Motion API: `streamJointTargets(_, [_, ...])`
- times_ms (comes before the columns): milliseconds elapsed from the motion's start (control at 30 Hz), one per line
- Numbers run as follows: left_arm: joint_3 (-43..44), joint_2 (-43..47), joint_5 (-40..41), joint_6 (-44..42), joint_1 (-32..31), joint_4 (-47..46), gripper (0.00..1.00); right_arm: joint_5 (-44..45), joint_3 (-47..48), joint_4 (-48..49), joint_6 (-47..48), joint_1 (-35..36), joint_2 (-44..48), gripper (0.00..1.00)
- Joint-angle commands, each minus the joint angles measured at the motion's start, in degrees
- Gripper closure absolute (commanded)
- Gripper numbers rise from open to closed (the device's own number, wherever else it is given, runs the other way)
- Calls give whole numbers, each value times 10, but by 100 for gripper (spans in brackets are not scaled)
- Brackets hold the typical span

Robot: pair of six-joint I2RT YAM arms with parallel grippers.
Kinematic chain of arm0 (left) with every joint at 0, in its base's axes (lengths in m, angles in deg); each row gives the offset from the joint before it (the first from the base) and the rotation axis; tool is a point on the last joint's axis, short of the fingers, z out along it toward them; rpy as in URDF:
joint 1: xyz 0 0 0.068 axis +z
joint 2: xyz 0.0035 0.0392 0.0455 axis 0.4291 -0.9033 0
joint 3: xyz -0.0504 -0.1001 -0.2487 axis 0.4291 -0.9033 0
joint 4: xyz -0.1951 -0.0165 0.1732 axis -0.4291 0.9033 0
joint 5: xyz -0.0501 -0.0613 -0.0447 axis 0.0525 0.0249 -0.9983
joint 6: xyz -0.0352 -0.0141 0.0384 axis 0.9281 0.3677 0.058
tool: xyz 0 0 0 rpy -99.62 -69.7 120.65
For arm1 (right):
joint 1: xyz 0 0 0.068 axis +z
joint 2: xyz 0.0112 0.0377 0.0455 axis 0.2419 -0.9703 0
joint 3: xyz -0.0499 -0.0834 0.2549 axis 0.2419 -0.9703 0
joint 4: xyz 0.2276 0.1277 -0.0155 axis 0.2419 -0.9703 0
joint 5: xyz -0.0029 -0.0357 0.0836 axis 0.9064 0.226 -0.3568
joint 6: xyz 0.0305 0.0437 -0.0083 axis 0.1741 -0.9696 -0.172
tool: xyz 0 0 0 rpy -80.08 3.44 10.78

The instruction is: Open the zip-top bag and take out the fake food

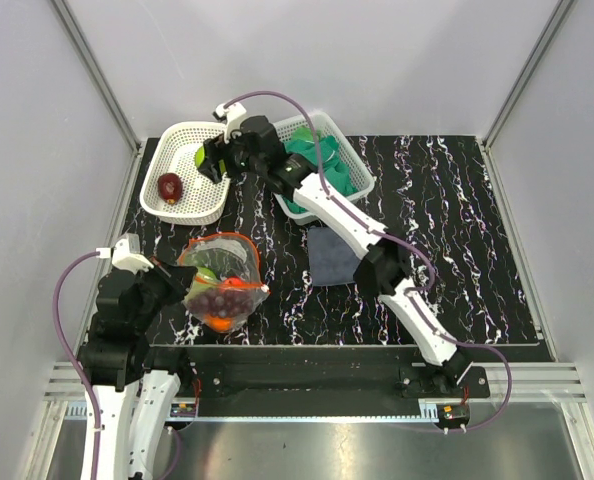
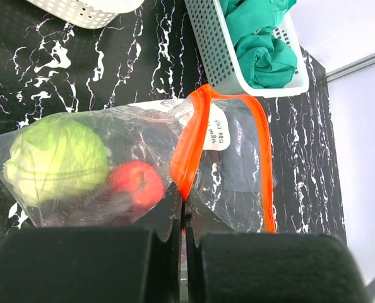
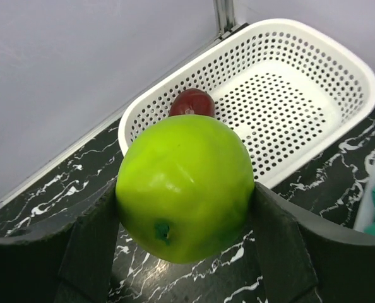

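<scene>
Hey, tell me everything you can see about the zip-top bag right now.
The zip-top bag is thin, clear, crinkled plastic with an orange-red zip strip around its mouth, which gapes open in a loop. A white label shows near the mouth. Inside are a pale green cabbage, a red tomato, dark grapes and an orange. It lies on the black marbled table, near the left arm, whose end effector is shut on the zip strip.
</scene>
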Motion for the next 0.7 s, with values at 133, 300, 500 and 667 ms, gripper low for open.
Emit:
streamJointTargets(133, [8, 4, 6, -18, 0, -10, 100, -80, 37, 113, 4, 3, -87, 40])
streamJointTargets(300, [9, 3, -2, -23, 0, -10, 100, -99, 76, 134, -14, 3, -160, 39])
streamJointTargets(500, [12, 5, -10, -29, 0, -13, 100, -98, 72, 140, -20, 14, -184, 30])
streamJointTargets(667, [10, 5, -11, -29, 0, -16, 100, -91, 62, 138, -23, 18, -179, 15])
